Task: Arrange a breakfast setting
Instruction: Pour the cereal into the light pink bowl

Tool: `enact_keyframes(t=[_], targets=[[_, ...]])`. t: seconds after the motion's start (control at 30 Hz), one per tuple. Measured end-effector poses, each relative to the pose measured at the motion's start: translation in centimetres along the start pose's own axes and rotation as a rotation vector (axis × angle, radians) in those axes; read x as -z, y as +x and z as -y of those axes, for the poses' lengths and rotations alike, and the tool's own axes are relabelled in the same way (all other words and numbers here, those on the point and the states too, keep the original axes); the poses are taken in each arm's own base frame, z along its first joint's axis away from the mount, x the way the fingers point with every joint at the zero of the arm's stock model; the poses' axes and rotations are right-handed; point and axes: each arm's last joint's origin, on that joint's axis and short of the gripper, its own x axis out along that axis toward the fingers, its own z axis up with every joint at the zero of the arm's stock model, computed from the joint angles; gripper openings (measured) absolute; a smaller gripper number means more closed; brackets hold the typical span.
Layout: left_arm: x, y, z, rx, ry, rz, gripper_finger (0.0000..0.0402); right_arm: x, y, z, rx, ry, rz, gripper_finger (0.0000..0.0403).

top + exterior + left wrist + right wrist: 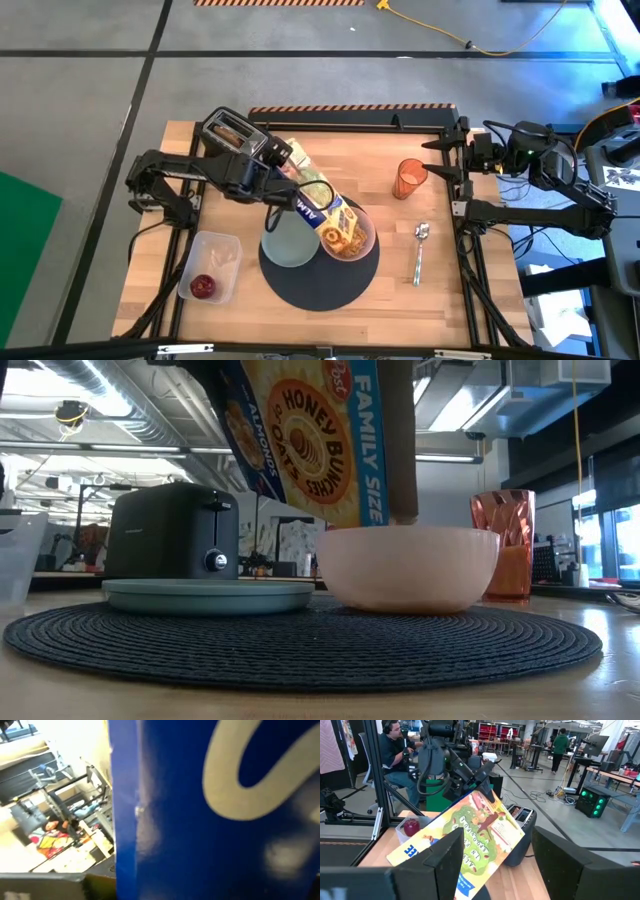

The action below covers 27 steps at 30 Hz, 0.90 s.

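The left gripper (283, 182) clamps a tilted cereal box (318, 205), its mouth over the pink bowl (350, 238) on the dark mat (300, 285) beside the green plate (285, 243), so pouring seems underway and next calls for righting the box, while the right gripper (440, 160) waits open at the far right.

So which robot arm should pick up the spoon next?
Probably the right. The metal spoon lies on the right gripper's side, and that gripper is open and empty. The left gripper is busy tipping the cereal box over the pink bowl.
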Motion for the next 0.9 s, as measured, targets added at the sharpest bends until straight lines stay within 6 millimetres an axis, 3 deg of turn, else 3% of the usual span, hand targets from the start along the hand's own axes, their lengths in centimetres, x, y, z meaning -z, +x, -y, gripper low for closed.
enact_keyframes(t=[0.9], targets=[[-0.5, -1.1, 0.5, -0.085, 0.074, -0.011, 0.0191, 0.0, 0.0, 0.0, 0.000, -0.001, 0.002, 0.0221]])
